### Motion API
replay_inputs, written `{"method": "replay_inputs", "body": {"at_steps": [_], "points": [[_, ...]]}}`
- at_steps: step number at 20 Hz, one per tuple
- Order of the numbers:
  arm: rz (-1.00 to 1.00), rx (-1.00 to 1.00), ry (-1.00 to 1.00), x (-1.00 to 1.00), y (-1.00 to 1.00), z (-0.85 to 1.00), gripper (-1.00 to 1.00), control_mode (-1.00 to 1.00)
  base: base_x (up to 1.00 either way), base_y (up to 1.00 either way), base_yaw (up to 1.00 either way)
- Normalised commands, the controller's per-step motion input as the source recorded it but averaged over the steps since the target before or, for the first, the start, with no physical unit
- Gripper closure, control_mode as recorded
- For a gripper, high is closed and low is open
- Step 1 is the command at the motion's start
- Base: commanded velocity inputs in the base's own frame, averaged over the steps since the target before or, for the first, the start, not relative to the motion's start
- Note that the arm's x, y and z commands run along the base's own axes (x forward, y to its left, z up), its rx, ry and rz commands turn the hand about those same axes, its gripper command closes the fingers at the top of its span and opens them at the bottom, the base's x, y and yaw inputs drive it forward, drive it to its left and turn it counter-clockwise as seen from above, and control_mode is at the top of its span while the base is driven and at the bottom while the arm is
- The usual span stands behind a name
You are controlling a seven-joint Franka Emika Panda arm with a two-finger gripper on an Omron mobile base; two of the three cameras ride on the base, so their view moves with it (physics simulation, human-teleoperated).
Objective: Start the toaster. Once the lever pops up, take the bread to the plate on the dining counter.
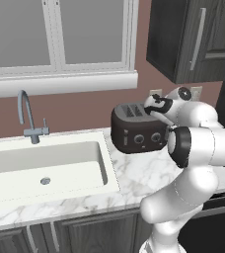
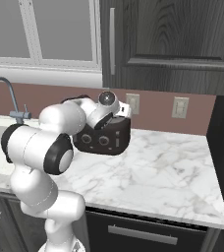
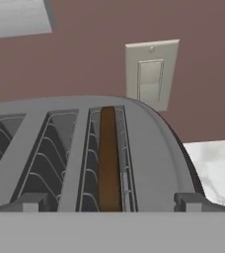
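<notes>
The dark glossy toaster (image 1: 134,133) stands on the marble worktop against the wall, its two round knobs facing forward; from the other side the toaster (image 2: 106,139) is partly behind my arm. My gripper (image 1: 149,109) hovers just above its right end. In the hand view the toaster top (image 3: 149,148) shows its slots, and the bread (image 3: 108,158), a dark brown slice seen edge-on, sits down in the rightmost slot. My gripper (image 3: 109,203) is open, its fingertips (image 3: 31,202) straddling that slot with nothing between them. The lever is on the toaster's front, near its right end. The plate and dining counter are out of view.
A white sink (image 1: 45,170) with a grey faucet (image 1: 28,116) lies left of the toaster. Dark upper cabinets (image 2: 168,39) hang overhead. Wall outlets (image 2: 180,107) sit behind. Bare marble worktop (image 2: 158,172) stretches to the toaster's right.
</notes>
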Motion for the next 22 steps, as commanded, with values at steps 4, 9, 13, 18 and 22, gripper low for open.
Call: {"method": "replay_inputs", "body": {"at_steps": [4,9,13,18,22], "points": [[0.0,0.0,0.01,0.0,0.0,-0.03,-1.0,-1.0,0.0,0.0,0.0],[0.0,0.0,0.02,0.0,0.0,-0.08,-1.0,-1.0,0.0,0.0,0.0],[0.0,0.0,0.02,0.0,0.0,-0.08,-1.0,-1.0,0.0,0.0,0.0],[0.0,0.0,0.01,0.0,0.0,-0.04,-1.0,-1.0,0.0,0.0,0.0],[0.0,0.0,0.01,0.02,0.0,-0.06,-1.0,-1.0,0.0,0.0,0.0]]}}
